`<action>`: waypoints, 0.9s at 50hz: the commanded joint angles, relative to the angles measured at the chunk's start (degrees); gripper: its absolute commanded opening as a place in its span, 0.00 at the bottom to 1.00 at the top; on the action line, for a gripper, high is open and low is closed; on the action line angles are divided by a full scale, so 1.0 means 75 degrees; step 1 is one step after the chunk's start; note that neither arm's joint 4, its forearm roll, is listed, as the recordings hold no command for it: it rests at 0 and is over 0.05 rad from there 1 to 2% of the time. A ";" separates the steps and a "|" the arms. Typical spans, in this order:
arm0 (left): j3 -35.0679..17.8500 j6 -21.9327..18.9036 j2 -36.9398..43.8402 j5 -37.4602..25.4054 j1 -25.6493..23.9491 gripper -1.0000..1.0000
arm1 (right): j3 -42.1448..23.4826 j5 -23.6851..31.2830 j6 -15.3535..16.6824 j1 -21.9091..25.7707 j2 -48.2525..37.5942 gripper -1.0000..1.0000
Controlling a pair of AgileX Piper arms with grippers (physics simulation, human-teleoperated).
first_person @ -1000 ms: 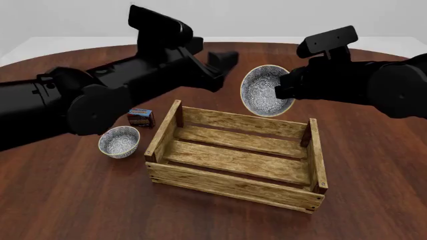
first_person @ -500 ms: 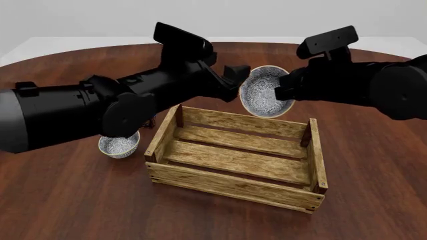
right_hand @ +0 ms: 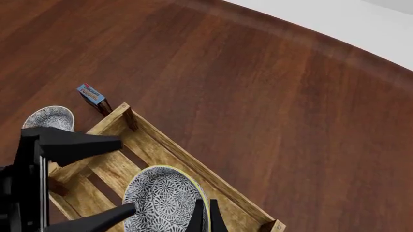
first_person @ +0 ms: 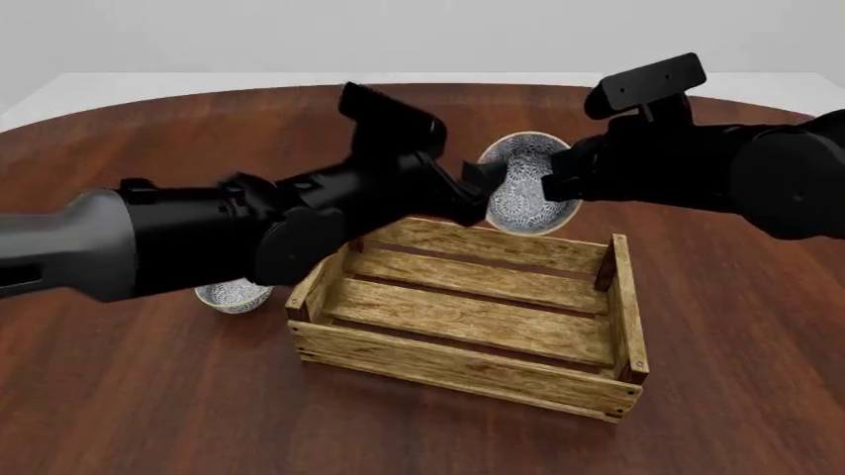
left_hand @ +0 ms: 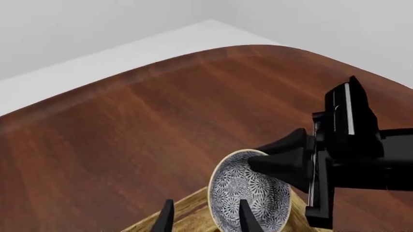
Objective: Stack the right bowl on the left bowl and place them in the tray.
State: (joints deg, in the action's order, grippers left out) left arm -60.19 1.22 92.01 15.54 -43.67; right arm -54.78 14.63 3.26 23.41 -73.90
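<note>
Right end effector (first_person: pixel 571 185) is clamped on the rim of the right bowl (first_person: pixel 527 196), holding it tipped on edge in the air above the tray's (first_person: pixel 469 315) far wall; reads as a handover pose, the bowl's open face turned toward the other arm. Left end effector (first_person: pixel 478 176) has its fingers spread: in the left wrist view they sit at the bowl's near rim, one finger (left_hand: pixel 247 218) overlapping the bowl, nothing gripped. Contact: can't tell. Left bowl (first_person: pixel 235 295) sits on the bench (first_person: pixel 158 396) just left of the tray, mostly hidden by the left arm. Small blue-and-red box (right_hand: pixel 92 94) lies near that tray corner, uninvolved. Stacking not done yet.
</note>
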 commanded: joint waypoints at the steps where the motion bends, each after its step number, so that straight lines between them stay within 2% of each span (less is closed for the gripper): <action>1: -0.0077 0.0101 0.0167 -0.0027 -0.0039 1.00 | -0.0036 0.0102 -0.0116 0.0135 0.0408 0.00; 45: -0.0109 0.0401 0.0886 0.0279 -0.0149 1.00 | -0.0007 0.0138 -0.0088 0.0155 0.0513 0.00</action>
State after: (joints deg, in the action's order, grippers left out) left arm -60.72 3.47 98.69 18.51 -43.91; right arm -54.31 15.00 3.35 23.55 -73.35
